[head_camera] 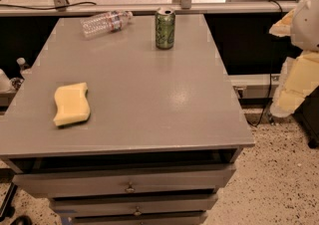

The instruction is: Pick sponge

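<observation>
Lying flat near the front left edge of the tabletop, the sponge is well apart from the tool, which hangs off to the right, wide open, so a long reach may miss it or push it off the edge.

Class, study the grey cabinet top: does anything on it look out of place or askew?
The clear water bottle lies on its side at the far left, while the green can stands upright. The sponge lies flat. The claw hangs right of the cabinet.
</observation>
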`<state>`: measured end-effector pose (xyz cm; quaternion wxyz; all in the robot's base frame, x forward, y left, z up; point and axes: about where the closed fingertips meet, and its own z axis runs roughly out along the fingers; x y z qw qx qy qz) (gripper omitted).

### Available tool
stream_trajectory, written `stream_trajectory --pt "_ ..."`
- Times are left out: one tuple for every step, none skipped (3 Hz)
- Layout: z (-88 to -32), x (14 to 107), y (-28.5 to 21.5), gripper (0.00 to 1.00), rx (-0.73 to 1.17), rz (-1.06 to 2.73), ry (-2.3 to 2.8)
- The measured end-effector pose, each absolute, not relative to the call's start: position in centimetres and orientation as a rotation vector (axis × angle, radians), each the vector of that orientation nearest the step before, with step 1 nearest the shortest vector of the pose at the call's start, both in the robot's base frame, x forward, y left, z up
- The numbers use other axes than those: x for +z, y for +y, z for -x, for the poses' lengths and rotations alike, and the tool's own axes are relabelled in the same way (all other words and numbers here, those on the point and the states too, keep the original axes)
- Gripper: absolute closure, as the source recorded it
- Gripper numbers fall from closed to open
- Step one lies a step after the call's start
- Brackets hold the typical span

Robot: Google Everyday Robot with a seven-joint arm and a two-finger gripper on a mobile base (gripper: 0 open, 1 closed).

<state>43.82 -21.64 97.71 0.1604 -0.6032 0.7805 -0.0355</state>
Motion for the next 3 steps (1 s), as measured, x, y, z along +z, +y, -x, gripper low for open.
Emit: stream_trajectory --pt "-43.8 97.7 -21.6 0.0 -0.102 1.723 2.229" --pt "-45.1 97.5 -22.5 0.0 -0.041 1.681 2.194" --pt "-48.0 95.5 -20.3 0.0 0.122 1.616 2.112"
